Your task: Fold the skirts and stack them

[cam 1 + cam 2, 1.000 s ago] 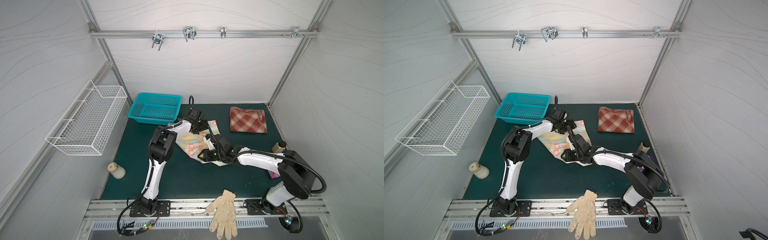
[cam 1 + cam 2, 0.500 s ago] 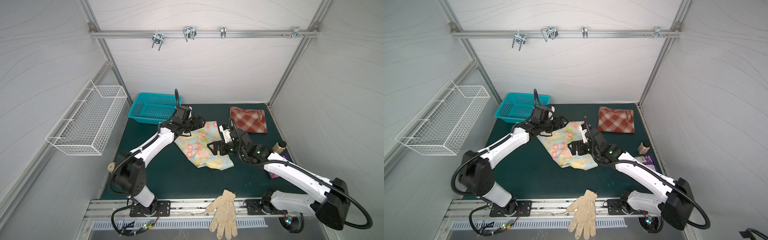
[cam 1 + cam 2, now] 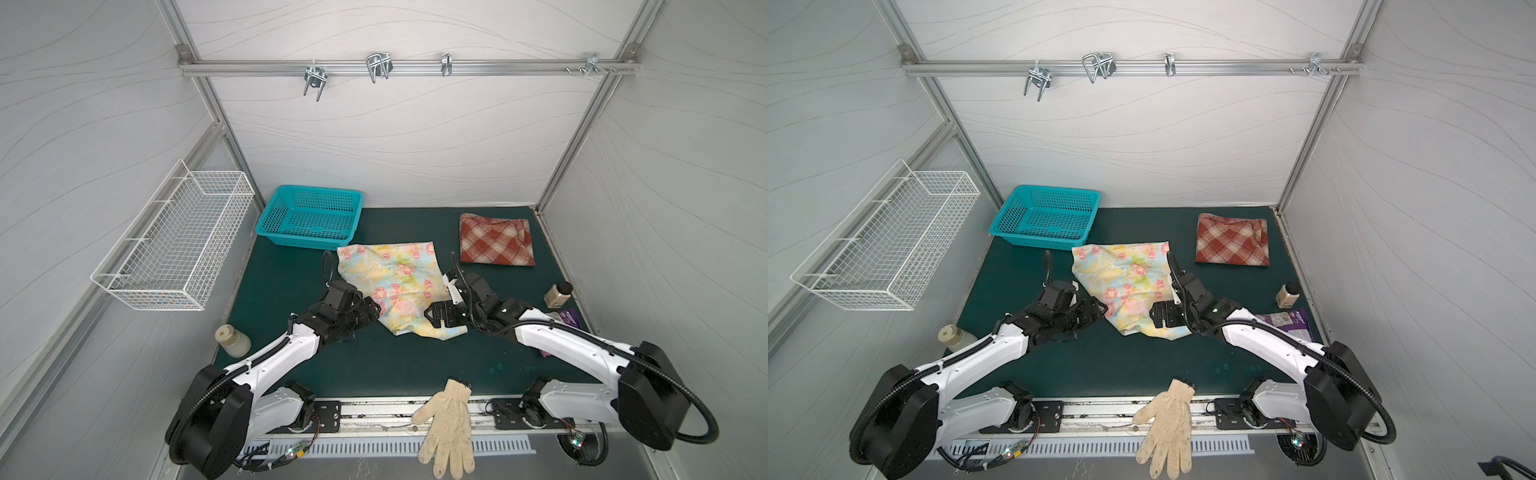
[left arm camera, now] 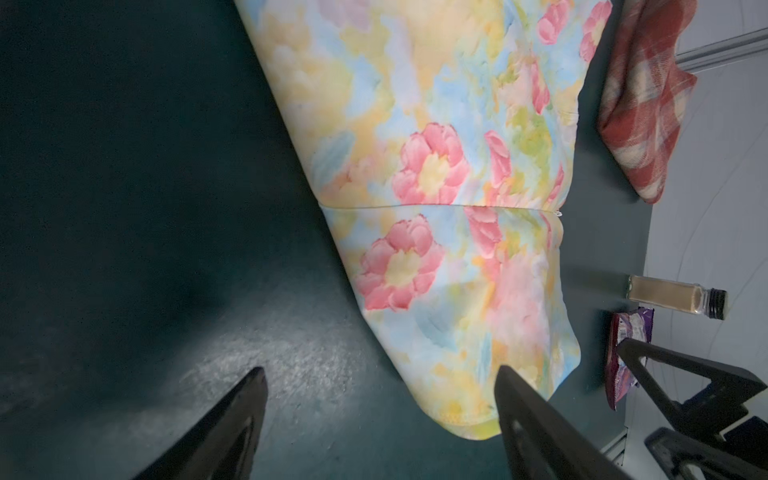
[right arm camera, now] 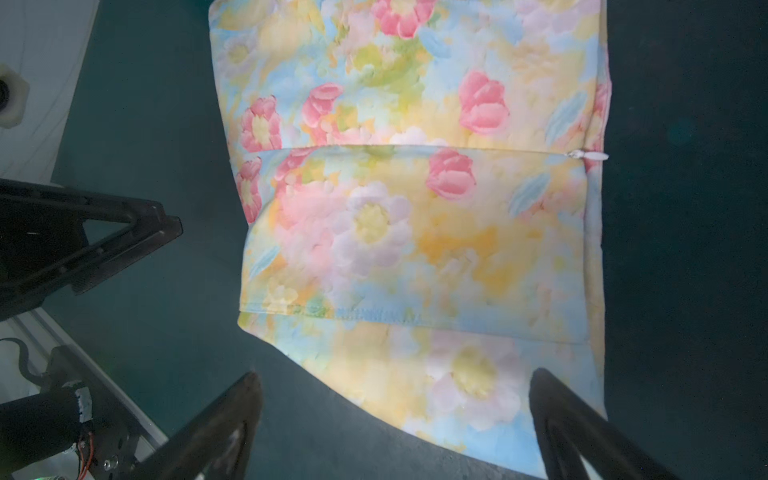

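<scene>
In both top views we see the thin pastel yellow-and-blue floral skirt (image 3: 397, 282) lying flat in the middle of the dark green worktop (image 3: 395, 365). The thick rust-red and cream plaid skirt (image 3: 496, 243) is folded near the far right corner, with a bare strip of worktop between the two. The left tool (image 3: 373, 311) sits at the floral skirt's near left edge and the right tool (image 3: 435, 323) over its near right corner, each hiding a little cloth. A teal plastic mesh basket (image 3: 309, 240) stands just behind the floral skirt and a white wire basket (image 3: 178, 249) hangs on the left wall. We also see a squat cream jar (image 3: 232, 340), a small black-capped spice bottle (image 3: 557, 294), a purple snack packet (image 3: 568, 320) partly under the right arm, and a cream knitted glove (image 3: 449, 419) across the front rail.

In the left wrist view the left tool's fingers (image 4: 237, 419) are spread wide and hold nothing. One overlaps the floral skirt's rounded corner and the other is above bare worktop. The plaid skirt, bottle and packet lie beyond.

In the right wrist view the right tool (image 5: 397, 374) is spread and empty over the skirt's edge. A stitched hem and a white zip pull (image 5: 590, 156) show on the cloth.
</scene>
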